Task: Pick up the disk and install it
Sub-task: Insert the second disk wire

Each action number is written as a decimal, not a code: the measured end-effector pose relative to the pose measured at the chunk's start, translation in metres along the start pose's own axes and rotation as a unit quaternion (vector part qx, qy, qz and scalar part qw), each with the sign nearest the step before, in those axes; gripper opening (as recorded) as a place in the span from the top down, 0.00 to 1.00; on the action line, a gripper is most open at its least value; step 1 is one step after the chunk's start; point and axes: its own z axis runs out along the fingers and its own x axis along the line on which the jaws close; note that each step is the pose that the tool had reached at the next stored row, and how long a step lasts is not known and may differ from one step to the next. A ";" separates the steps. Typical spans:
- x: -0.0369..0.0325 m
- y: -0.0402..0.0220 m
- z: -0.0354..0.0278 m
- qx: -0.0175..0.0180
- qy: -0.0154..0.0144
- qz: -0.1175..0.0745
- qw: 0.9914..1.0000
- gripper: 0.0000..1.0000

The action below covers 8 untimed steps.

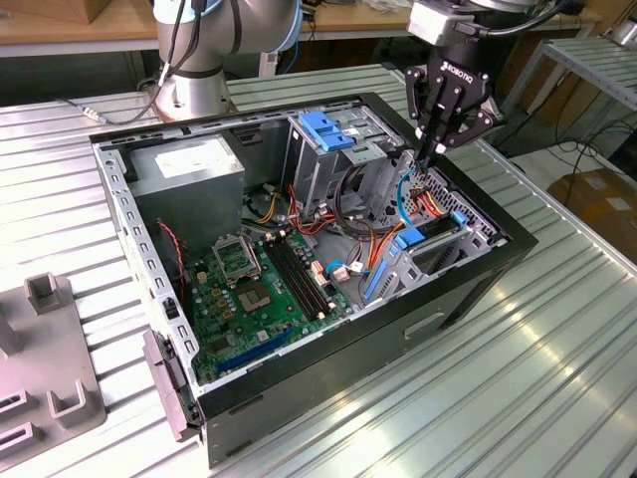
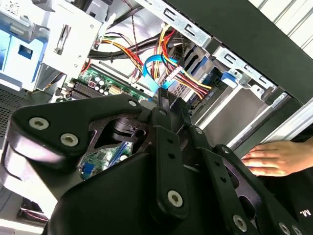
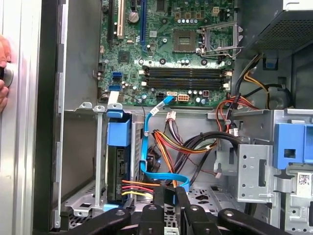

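Blue-framed disk (image 3: 119, 161) sits slotted in the case's (image 1: 478, 284) drive bay, pincer (image 1: 430, 159) slightly open and empty just above.

workshop/lab | slatted metal bench (image 1: 557, 339) | open computer case (image 1: 468, 289) | wooden workbenches (image 1: 60, 25) behind

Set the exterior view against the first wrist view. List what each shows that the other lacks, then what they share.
Exterior view: the arm's base behind the computer case, and a grey fixture on the table at the exterior view's left.

First wrist view: a person's hand just outside the case wall.

Shared: the pincer over the drive bays, the green motherboard, the disk in its blue frame, seated in a bay beside the case wall, and the blue bracket atop the drive cage.
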 end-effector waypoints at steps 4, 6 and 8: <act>-0.0009 0.0000 -0.0003 0.000 -0.001 0.000 1.000 0.76; -0.0009 0.0000 -0.0003 0.000 -0.001 0.000 1.000 0.76; -0.0009 0.0000 -0.0003 0.000 -0.001 0.000 1.000 0.76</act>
